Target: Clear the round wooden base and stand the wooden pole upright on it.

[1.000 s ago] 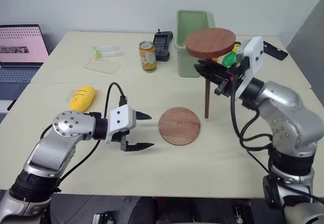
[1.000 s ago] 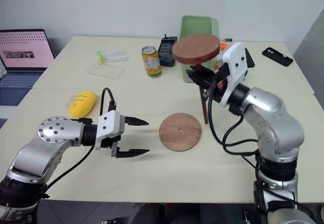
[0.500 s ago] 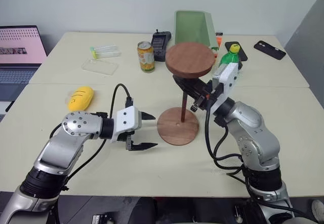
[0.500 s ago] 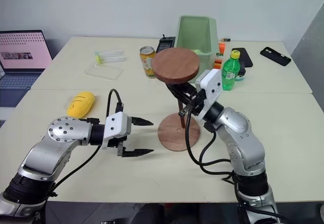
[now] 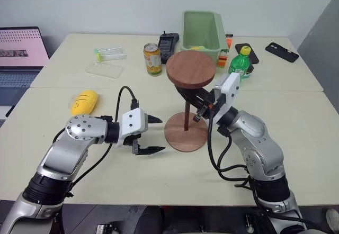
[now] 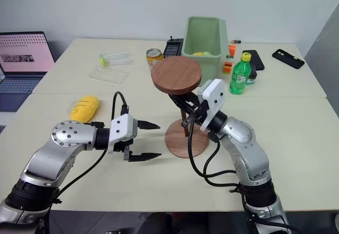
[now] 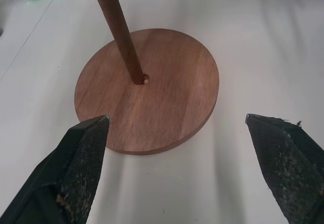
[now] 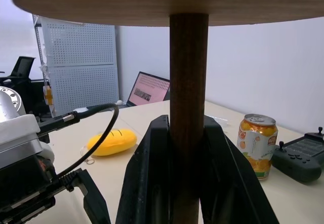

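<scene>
The round wooden base (image 5: pixel 185 133) lies flat on the table's middle, with nothing on it but the pole's foot. The wooden pole (image 5: pixel 186 115) stands nearly upright over it, its dark disc (image 5: pixel 191 70) on top. In the left wrist view the rod's lower end (image 7: pixel 135 74) rests at the base's centre hole, whose rim shows just beside the tip. My right gripper (image 5: pixel 192 102) is shut on the rod below the disc, and its fingers (image 8: pixel 147 183) clamp the rod (image 8: pixel 188 82) from both sides. Just left of the base, my left gripper (image 5: pixel 161 134) stands open and holds nothing.
A yellow plush toy (image 5: pixel 86 101) lies at the left. Behind the base stand a drink can (image 5: pixel 153 59), a black controller (image 5: pixel 169 47), a green bin (image 5: pixel 202 30) and a green bottle (image 5: pixel 239 64). A laptop (image 5: pixel 21 48) sits at the far left, a phone (image 5: pixel 282 52) at the far right.
My right gripper has carried the pole left and down, from beside the base to its centre. The left gripper has stayed where it was, still open.
</scene>
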You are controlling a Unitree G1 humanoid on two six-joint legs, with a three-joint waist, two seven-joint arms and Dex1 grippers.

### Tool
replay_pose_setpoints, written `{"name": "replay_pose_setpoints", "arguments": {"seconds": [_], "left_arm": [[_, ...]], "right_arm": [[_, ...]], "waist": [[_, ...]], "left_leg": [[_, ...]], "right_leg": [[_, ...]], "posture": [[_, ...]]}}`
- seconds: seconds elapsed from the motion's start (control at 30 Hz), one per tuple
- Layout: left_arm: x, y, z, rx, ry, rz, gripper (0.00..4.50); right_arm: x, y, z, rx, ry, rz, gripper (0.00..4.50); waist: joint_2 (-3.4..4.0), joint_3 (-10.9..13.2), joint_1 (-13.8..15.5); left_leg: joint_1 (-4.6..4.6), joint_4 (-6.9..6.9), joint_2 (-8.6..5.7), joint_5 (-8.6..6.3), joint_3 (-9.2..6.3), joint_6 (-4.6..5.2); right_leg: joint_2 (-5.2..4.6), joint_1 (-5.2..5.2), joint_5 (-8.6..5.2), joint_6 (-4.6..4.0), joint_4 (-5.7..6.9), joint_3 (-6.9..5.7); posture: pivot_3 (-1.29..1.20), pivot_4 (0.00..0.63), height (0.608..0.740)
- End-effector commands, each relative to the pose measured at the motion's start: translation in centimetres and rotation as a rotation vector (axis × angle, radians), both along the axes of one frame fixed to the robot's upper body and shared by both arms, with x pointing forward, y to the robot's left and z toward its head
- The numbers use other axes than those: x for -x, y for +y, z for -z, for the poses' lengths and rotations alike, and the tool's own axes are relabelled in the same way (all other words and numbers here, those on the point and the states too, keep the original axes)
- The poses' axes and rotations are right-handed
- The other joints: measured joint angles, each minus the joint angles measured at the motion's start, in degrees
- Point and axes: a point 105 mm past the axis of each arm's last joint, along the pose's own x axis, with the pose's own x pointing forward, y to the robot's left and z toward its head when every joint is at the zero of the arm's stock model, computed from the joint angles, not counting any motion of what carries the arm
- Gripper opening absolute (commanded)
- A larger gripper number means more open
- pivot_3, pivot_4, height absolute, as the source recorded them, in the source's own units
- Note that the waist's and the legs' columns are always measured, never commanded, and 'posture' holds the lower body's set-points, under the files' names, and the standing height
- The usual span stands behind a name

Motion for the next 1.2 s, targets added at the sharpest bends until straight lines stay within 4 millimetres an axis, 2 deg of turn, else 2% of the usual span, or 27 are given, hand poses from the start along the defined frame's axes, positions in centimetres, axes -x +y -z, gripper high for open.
{"name": "replay_pose_setpoints", "arguments": {"seconds": [0.03, 0.4, 0.6, 0.8, 0.93, 1.0, 1.07, 1.2], "left_arm": [[-0.2, 0.0, -0.8, 0.015, -0.026, 0.001, 4.50], [-0.2, -0.4, -0.9, 0.019, -0.030, 0.013, 4.50], [-0.2, -0.9, -1.1, 0.023, -0.033, 0.021, 4.50], [-0.2, -0.9, -1.3, 0.022, -0.033, 0.021, 4.50], [-0.1, -0.8, -1.2, 0.021, -0.029, 0.019, 4.50], [-0.1, -0.8, -1.2, 0.021, -0.027, 0.017, 4.50], [-0.1, -0.7, -1.1, 0.021, -0.024, 0.016, 4.50], [-0.1, -0.6, -0.9, 0.021, -0.021, 0.015, 4.50]], "right_arm": [[0.6, 0.0, 0.0, 0.004, -0.020, -0.014, 0.25], [1.2, 0.3, 0.9, 0.037, 0.000, -0.043, 0.25], [0.6, 0.4, 1.8, 0.061, 0.017, -0.020, 0.25], [-1.0, -0.1, 3.7, 0.091, 0.096, 0.048, 0.25], [-2.2, -1.3, 6.2, 0.121, 0.181, 0.113, 0.25], [-2.5, -1.8, 7.0, 0.131, 0.209, 0.133, 0.25], [-2.5, -2.0, 7.7, 0.151, 0.223, 0.145, 0.25], [-2.2, -1.9, 8.5, 0.187, 0.246, 0.138, 0.25]], "waist": [[0.00, 0.0, 0.0], [0.00, 0.0, 0.0], [0.00, 0.0, 0.0], [0.00, -0.2, 0.0], [0.01, -0.5, 0.1], [0.02, -0.5, 0.2], [0.06, -0.6, 0.4], [0.08, -0.7, 1.0]], "left_leg": [[0.00, 0.00, 0.00, 0.00, 0.00, 0.00], [0.04, 0.00, 0.00, -0.01, 0.00, 0.01], [0.04, 0.01, 0.00, 0.00, 0.01, 0.01], [0.12, 0.00, 0.00, 0.00, 0.01, 0.01], [0.24, 0.00, -0.01, 0.00, 0.01, 0.01], [0.47, 0.00, -0.01, 0.00, 0.00, 0.01], [1.15, -0.13, 0.00, -0.03, -0.09, 0.05], [1.99, -0.34, -0.03, -0.06, -0.13, 0.09]], "right_leg": [[0.00, 0.00, 0.00, 0.00, 0.00, 0.00], [0.00, 0.01, 0.00, 0.00, 0.06, 0.01], [0.00, 0.01, 0.00, 0.00, 0.06, 0.01], [0.00, 0.06, 0.00, 0.00, 0.10, 0.02], [0.00, 0.14, 0.00, 0.00, 0.17, 0.03], [0.00, 0.41, -0.01, -0.01, 0.14, 0.02], [0.02, 1.16, -0.04, -0.05, -0.14, -0.07], [0.08, 2.14, -0.06, -0.06, -0.58, -0.10]], "posture": [[0.00, 0.150, 0.740], [0.00, 0.150, 0.740], [0.00, 0.150, 0.740], [0.00, 0.150, 0.740], [0.00, 0.150, 0.740], [0.00, 0.150, 0.740], [0.00, 0.150, 0.740], [0.00, 0.150, 0.740]]}}
